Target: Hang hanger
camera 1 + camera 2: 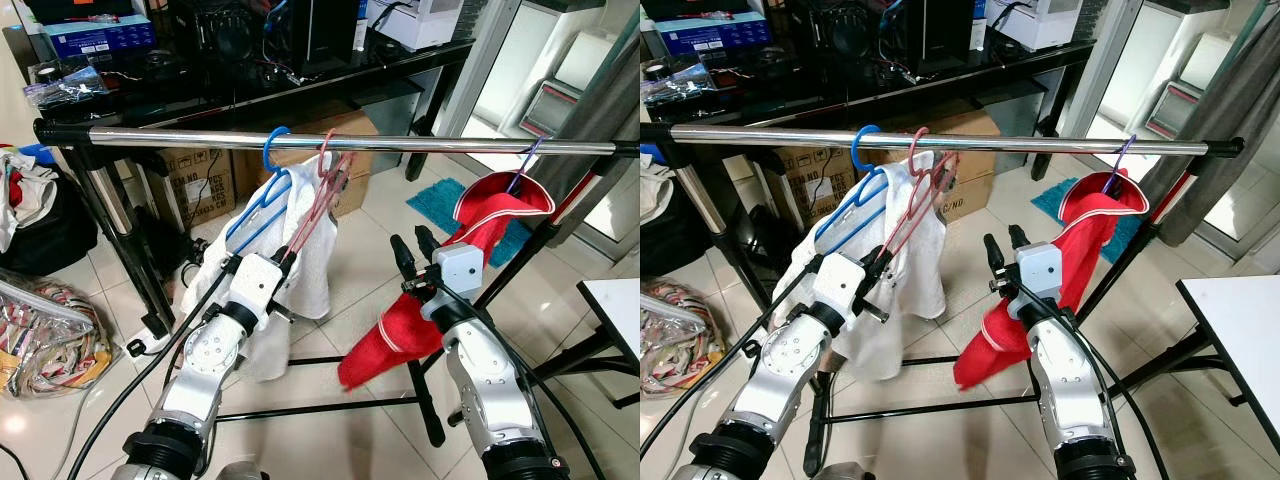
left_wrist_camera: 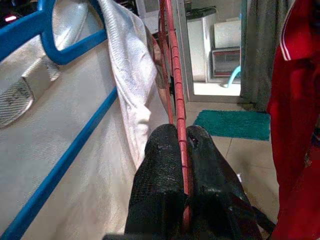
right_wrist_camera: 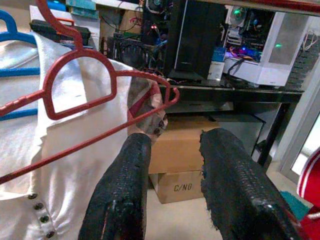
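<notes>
A chrome rail (image 1: 420, 144) runs across at chest height. A pink-red hanger (image 1: 322, 195) has its hook over the rail, beside a blue hanger (image 1: 262, 205) that carries a white shirt (image 1: 308, 255). My left gripper (image 1: 283, 262) is shut on the pink-red hanger's lower bar (image 2: 181, 145), below the rail. My right gripper (image 1: 413, 250) stands open a little to the right of the shirt, holding nothing; its fingers (image 3: 125, 185) point toward the red hanger (image 3: 75, 92). A red garment (image 1: 470, 235) hangs from a purple hanger at the rail's right end.
A black desk with computers (image 1: 300, 40) stands behind the rail, cardboard boxes (image 1: 200, 180) under it. The rack's black legs (image 1: 130, 240) and floor bars (image 1: 320, 405) lie close ahead. Bags (image 1: 45, 330) sit at left, a white table (image 1: 615, 310) at right, a teal mat (image 1: 450, 205) beyond.
</notes>
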You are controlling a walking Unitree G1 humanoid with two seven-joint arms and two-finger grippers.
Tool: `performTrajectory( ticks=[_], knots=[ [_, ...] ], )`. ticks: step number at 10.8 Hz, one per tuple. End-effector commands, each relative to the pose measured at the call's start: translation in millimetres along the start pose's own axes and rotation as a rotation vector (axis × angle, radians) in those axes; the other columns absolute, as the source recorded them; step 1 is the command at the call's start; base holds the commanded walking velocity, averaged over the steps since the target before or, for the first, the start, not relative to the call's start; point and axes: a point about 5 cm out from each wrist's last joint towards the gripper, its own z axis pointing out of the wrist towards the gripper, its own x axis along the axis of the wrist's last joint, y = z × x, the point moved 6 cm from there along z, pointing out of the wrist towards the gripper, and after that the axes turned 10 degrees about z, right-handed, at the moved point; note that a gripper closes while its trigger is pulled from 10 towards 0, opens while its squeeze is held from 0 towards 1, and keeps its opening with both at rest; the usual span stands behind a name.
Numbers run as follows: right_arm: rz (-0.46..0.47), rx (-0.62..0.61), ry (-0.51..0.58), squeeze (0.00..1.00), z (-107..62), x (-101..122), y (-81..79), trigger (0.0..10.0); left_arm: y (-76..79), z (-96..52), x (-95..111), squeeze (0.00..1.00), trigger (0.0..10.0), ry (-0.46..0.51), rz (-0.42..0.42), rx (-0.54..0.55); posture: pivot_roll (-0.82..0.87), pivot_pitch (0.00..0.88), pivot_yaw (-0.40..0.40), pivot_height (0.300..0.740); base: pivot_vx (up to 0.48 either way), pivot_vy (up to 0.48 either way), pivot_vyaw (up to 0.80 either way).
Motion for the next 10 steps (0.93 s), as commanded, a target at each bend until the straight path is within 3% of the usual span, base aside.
performTrajectory(
  ticks=[1,7,10],
  knots=[
    [-0.006,-0.007,0.014,0.0,4.2,4.7,2.9,10.0,7.8,5.5,-1.9,0.0,0.0,-0.012,0.034,-0.052,0.23,0.0,-0.069,0.74,0.0,0.0,0.0],
    [-0.008,-0.012,0.012,0.0,1.9,4.7,4.2,10.0,11.2,27.8,9.4,0.0,0.0,0.028,0.151,-0.121,0.22,0.0,-0.071,0.74,0.0,0.0,0.0],
    [-0.005,-0.012,0.013,0.0,2.4,4.5,2.9,10.0,17.5,30.5,11.2,0.0,0.0,0.053,0.195,-0.2,0.22,0.0,-0.068,0.74,0.0,0.0,0.0]
  ],
)
